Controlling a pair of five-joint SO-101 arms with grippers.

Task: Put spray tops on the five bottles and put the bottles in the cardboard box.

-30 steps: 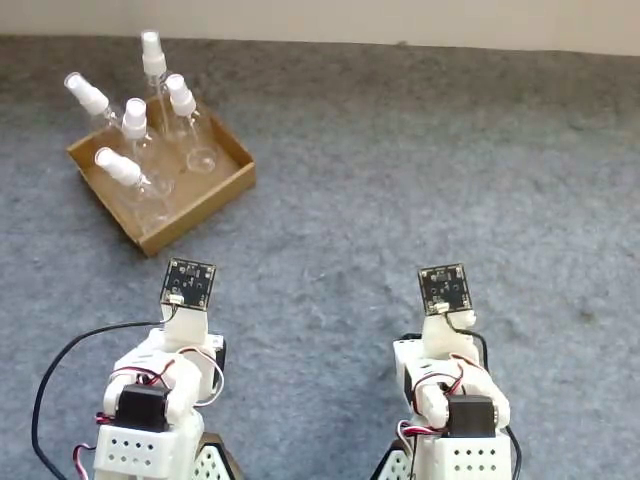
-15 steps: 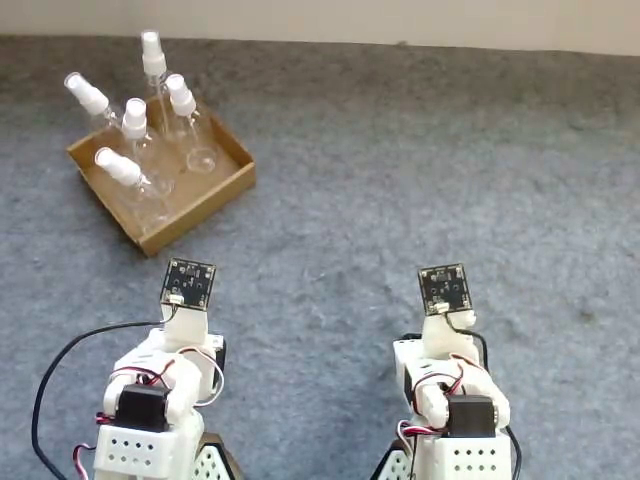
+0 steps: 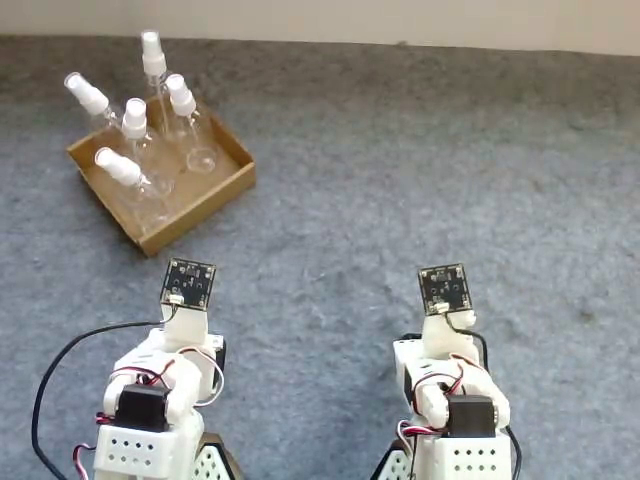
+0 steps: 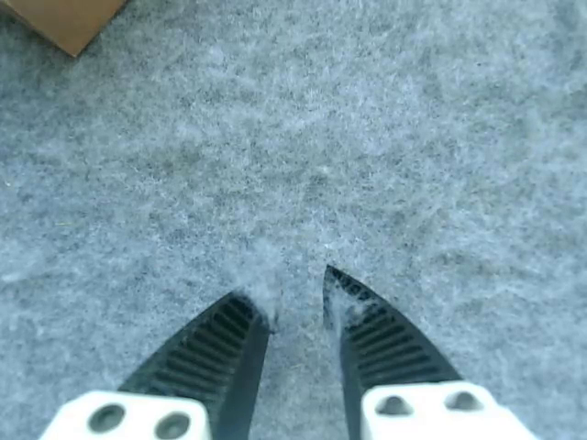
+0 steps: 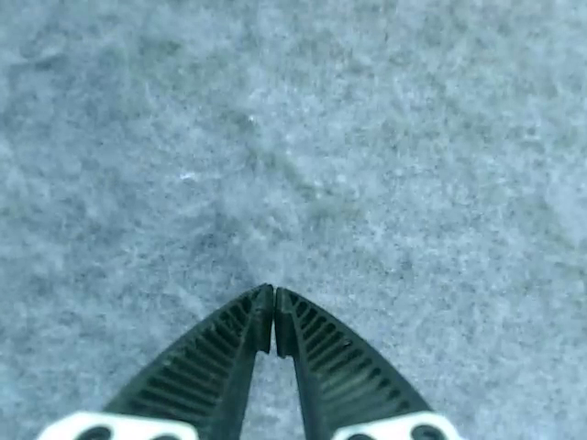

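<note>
The cardboard box (image 3: 215, 195) sits at the far left of the grey carpet. Several clear bottles (image 3: 135, 125) stand or lean inside it, each with a white spray top. One corner of the box (image 4: 64, 18) shows in the left wrist view. My left arm (image 3: 165, 370) is folded back at the near edge, well short of the box. Its gripper (image 4: 295, 298) points at bare carpet, slightly open, with nothing between the fingers. My right arm (image 3: 447, 370) is folded back at the near right. Its gripper (image 5: 274, 291) is shut on nothing above the carpet.
Grey carpet (image 3: 420, 170) covers the whole work surface, with a pale wall strip along the far edge. A black cable (image 3: 50, 380) loops beside the left arm's base.
</note>
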